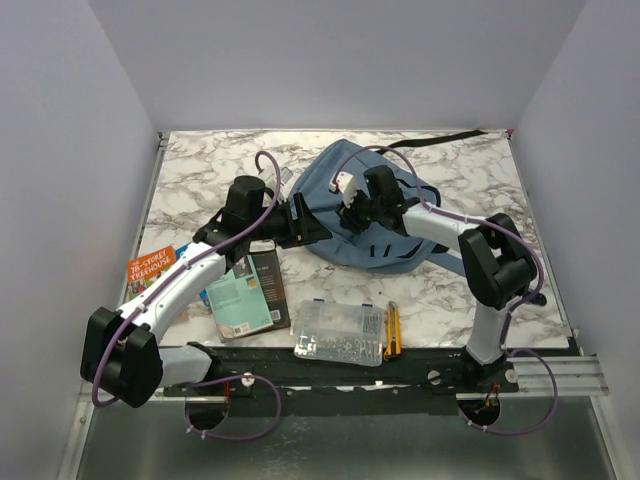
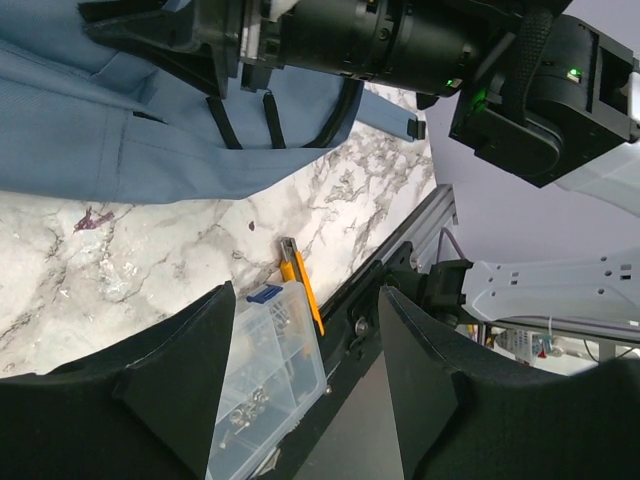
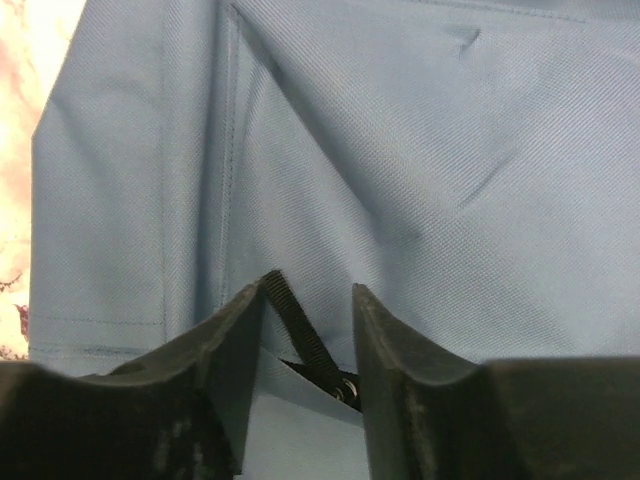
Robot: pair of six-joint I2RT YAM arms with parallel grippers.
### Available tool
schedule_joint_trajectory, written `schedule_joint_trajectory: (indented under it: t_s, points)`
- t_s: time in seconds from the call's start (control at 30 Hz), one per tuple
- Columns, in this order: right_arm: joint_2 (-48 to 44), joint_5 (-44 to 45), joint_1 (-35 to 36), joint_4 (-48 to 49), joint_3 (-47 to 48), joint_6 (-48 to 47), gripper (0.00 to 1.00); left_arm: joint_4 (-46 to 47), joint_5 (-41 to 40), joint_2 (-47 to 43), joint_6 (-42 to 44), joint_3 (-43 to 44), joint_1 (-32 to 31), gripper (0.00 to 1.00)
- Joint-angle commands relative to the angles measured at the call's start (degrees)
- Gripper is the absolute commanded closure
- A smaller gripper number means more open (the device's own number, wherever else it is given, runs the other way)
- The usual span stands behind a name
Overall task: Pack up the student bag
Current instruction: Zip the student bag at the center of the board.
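Straddling the off-centre pull (image 3: 305, 345), spread right gripper (image 3: 310, 290) may nip bag (image 3: 400, 150) cloth instead; left gripper (image 2: 305, 295) hovers spread at nine o'clock.

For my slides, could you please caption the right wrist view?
Open right gripper around black pull strap on student bag.

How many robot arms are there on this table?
2. The left arm reaches from the near-left corner to the student bag's left edge; the right arm reaches from the near-right corner onto the bag's top. None seems hidden.
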Motion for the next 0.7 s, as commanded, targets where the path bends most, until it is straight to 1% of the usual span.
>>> schedule_joint_trajectory:
  t_s: [0.0,0.13,0.2,0.33,0.4,0.5,0.53,0.6,0.67]
  points:
    - [1.82,5.50,0.92,-1.13,1.93,0.00,0.63,1.41,1.97,0.41,0.33,-0.41,0.07,0.38]
    - [0.26,6.97,0.90,-0.52,2.25,4.52,0.83,2.05,2.12,1.01,0.38,-0.94,-0.27,0.37]
    - [-1.19,7.85,0.86,-0.28,2.28,8.48,0.99,3.21,2.89,2.50,-0.35,-1.10,-0.52,0.37]
    - [-3.53,4.93,0.85,-0.35,2.39,14.91,0.99,5.15,7.96,9.28,-2.55,1.74,-0.55,0.37]
    - [-4.50,5.93,0.84,0.93,1.25,18.89,0.99,6.18,8.47,12.00,-3.54,3.16,-0.55,0.37]
    - [-6.17,6.71,0.61,5.82,-1.33,23.04,1.00,6.97,8.15,16.21,-5.24,6.09,-0.54,0.38]
    - [-6.88,8.04,0.52,7.78,-2.43,25.91,0.99,7.38,7.96,17.80,-5.91,7.33,-0.50,0.39]
    - [-7.33,8.96,0.13,8.61,-2.39,31.38,0.99,7.83,8.37,21.08,-7.52,9.78,-0.55,0.42]
    - [-7.28,10.26,-0.07,7.64,-1.14,36.13,0.99,7.81,7.45,24.17,-8.19,11.86,-0.79,0.49]
